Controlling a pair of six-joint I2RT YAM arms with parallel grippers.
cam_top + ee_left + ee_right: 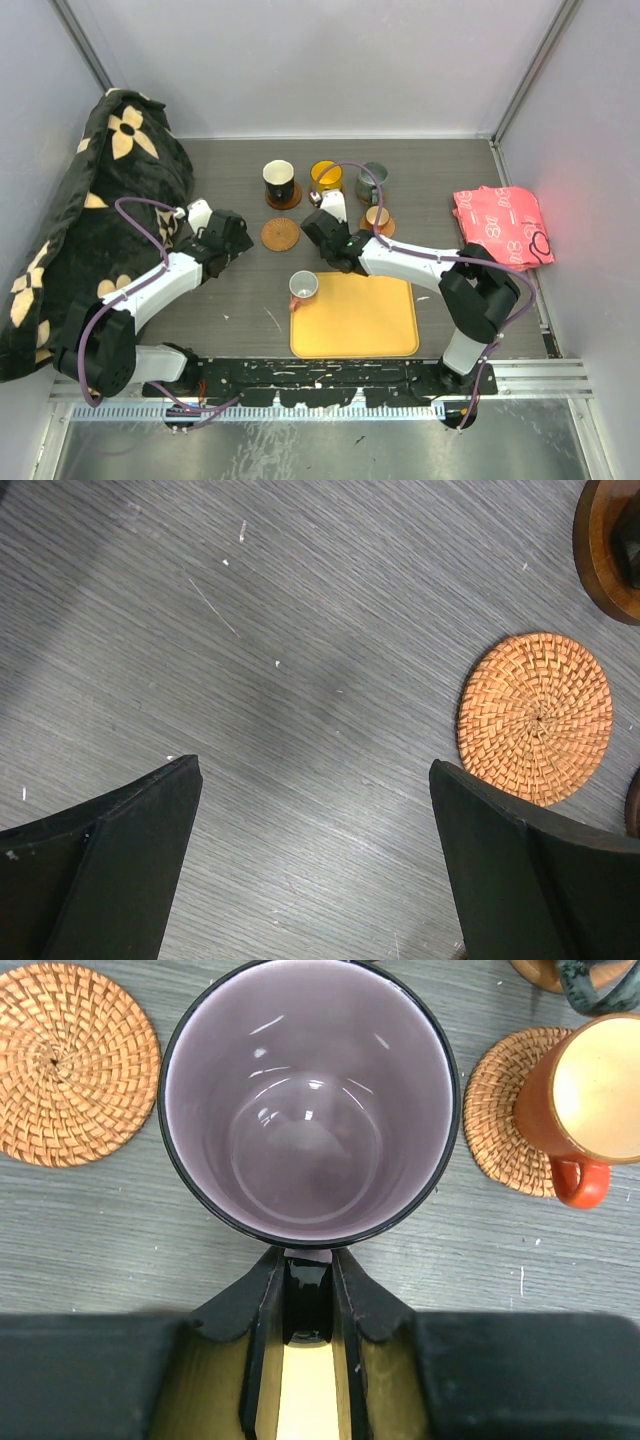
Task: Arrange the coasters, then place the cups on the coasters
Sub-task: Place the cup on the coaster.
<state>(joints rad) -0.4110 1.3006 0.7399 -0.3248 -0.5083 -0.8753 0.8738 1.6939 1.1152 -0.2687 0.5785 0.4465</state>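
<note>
**Two grippers, one mug gripped**

Top view: the left gripper (238, 240) hung beside a bare woven coaster (281, 234). Left wrist: its jaws gaped wide, holding nothing. Right wrist: the right gripper (308, 1260) pinched the handle of the purple-grey mug (310, 1110), between that coaster and an orange mug (585, 1100).

Right gripper (307, 1265) is clamping the handle of the purple-grey cup (305, 1110), jaws pinched narrow on it. The cup is sitting upright and empty, filling the centre of the view (can't tell whether it's lifted or resting). A bare woven coaster (75, 1060) is lying on the grey table (100, 1230) to the cup's upper left, apart from it. An orange cup (590, 1090) is standing on a second woven coaster (495, 1110) at right, handle pointing toward the camera. The yellow tray (305, 1400) is showing between the fingers.
</note>
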